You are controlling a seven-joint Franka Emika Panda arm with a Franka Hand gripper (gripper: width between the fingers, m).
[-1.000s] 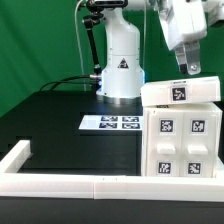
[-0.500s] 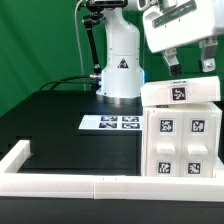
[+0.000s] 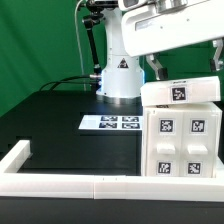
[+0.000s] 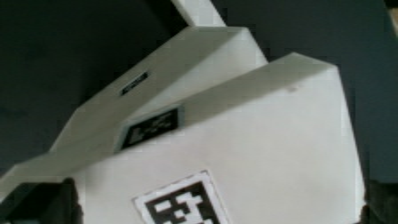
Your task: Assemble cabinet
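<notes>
Cabinet (image 3: 185, 140) stands on the desk (image 3: 50, 120) at the exterior view's right, unmoved. In the last second the end effector (image 3: 186, 66) has turned just above it, fingers spread, empty. It is probably lining up a grasp. Markings: square black-and-white tags (image 3: 178, 93) only, no legible writing.

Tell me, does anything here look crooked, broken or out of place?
The top panel of the cabinet sticks out past the part below it on the exterior view's left. It also looks slightly tilted, as if laid on rather than fitted. Nothing looks broken or spilled.
</notes>
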